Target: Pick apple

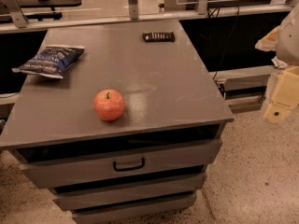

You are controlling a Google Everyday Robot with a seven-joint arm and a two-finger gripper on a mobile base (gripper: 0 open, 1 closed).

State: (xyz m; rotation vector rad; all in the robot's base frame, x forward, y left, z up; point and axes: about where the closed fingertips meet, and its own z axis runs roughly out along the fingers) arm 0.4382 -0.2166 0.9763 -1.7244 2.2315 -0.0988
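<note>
- Apple (109, 105): sits stem up, lower left of centre in the frame, on the grey cabinet top (154, 78) near its front edge.
- Gripper (280, 99): pale yellow, at the right edge of the frame, off the cabinet and above the speckled floor (252, 171). It is open.
- Key relation: the apple lies well to the left of the gripper, beyond the cabinet's right edge. Being round, it offers no preferred grasp axis.
- Surroundings: a blue chip bag (49, 61) at upper left and a dark flat bar (158, 36) at top centre, both well apart from the apple.
- Obstruction, as I judge it: nothing stands between gripper and apple; only the cabinet's right edge needs passing.
</note>
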